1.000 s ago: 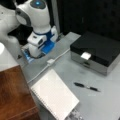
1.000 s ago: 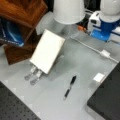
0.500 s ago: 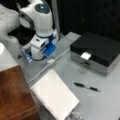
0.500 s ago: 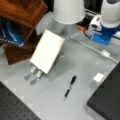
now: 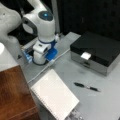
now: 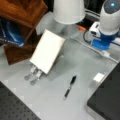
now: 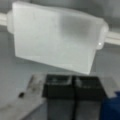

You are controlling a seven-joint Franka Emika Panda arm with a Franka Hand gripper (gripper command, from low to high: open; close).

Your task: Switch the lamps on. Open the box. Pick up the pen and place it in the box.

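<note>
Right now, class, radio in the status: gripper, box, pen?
Gripper shut, just above cable switch. Box closed. Pen lying on table, untouched.

The blue-and-white gripper (image 5: 49, 58) hovers just above a white cable (image 5: 47, 67) on the grey table (image 5: 105, 105). To its right sits the shut black-lidded silver box (image 5: 96, 52); the slim black pen (image 5: 87, 87) lies nearer, well apart

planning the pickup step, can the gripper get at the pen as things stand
Probably yes: the pen lies alone on bare table, clear of the closed box and the notepad. The gripper, jaws together, hovers just above the cable switch.
</note>
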